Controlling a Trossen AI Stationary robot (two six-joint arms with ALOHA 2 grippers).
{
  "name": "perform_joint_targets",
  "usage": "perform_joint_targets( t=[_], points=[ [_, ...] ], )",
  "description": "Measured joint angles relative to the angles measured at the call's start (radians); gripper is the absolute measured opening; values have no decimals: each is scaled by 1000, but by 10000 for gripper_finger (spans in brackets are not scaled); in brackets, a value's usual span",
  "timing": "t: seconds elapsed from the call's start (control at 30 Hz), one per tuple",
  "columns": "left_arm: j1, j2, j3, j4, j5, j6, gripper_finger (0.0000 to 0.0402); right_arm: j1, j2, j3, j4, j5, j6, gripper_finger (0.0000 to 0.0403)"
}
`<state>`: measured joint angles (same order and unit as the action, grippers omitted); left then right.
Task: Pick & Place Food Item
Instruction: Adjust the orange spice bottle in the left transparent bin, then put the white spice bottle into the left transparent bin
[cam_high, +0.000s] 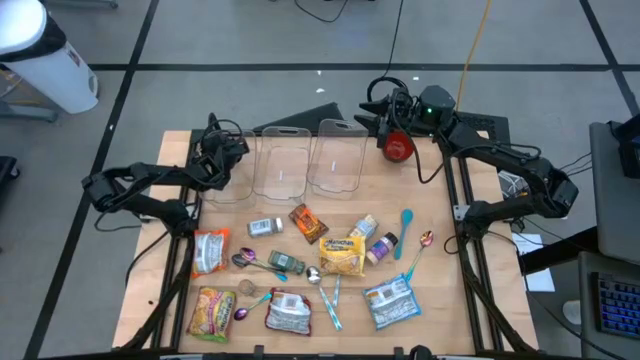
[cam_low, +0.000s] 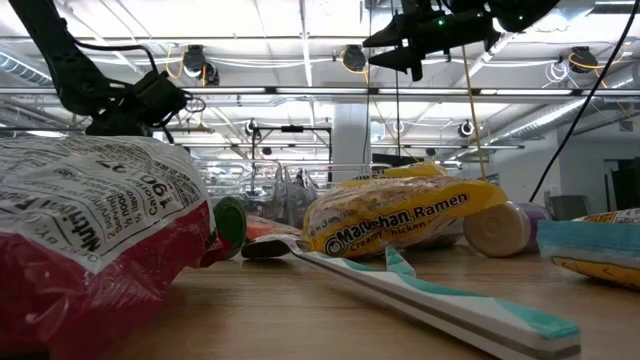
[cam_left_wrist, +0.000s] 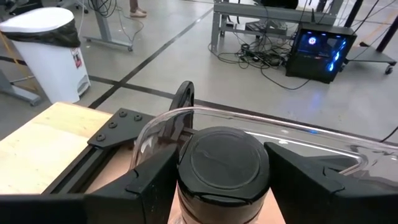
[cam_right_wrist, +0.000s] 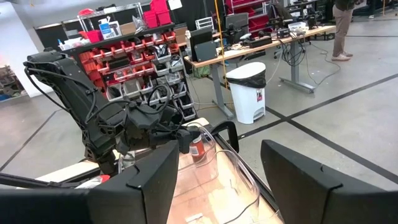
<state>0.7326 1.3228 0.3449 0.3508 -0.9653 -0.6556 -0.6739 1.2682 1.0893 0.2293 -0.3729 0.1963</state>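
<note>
My left gripper (cam_high: 222, 158) stands at the table's far left, shut on a small jar (cam_left_wrist: 222, 163) with a dark lid and a red label (cam_right_wrist: 196, 148). The jar is at the rim of the leftmost clear container (cam_left_wrist: 298, 140). Two more clear containers (cam_high: 283, 165) (cam_high: 340, 158) stand beside it along the far edge. My right gripper (cam_high: 378, 118) hangs high over the far right, open, with nothing between its fingers (cam_right_wrist: 217, 162). Food packets lie on the near half of the table, among them a yellow ramen packet (cam_high: 342, 255). My left gripper pinches the jar between its two fingers, one on each side of the jar just under the lid (cam_left_wrist: 186, 186). The fingers come nearly level, slanting a little down toward the far edge. The jar stands upright and is lifted clear of the table.
Packets (cam_high: 212, 250) (cam_high: 212, 310) (cam_high: 288, 312) (cam_high: 390, 300), small tins (cam_high: 265, 227), spoons (cam_high: 245, 260) (cam_high: 425, 240) and a teal spoon (cam_low: 440, 290) are strewn over the near half. A red round thing (cam_high: 400, 148) stands on the table below the right arm. The strip before the containers holds a small tin and an orange packet.
</note>
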Motion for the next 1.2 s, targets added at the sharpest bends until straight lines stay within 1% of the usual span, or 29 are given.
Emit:
perform_joint_targets(
  t=[0.3,0.43,0.57,0.83,1.2],
  points=[
    [0,0,1,0,22,0,291,0,0,0,0,0,-2,219],
    [0,-1,1,0,23,0,302,0,0,0,0,0,-3,219],
    [0,-1,1,9,24,25,305,0,0,0,0,0,-3,219],
    [-14,-13,1,115,25,200,305,0,0,0,0,0,-3,219],
    [-14,-96,1,116,22,351,301,0,0,0,1,0,-3,219]
  ],
)
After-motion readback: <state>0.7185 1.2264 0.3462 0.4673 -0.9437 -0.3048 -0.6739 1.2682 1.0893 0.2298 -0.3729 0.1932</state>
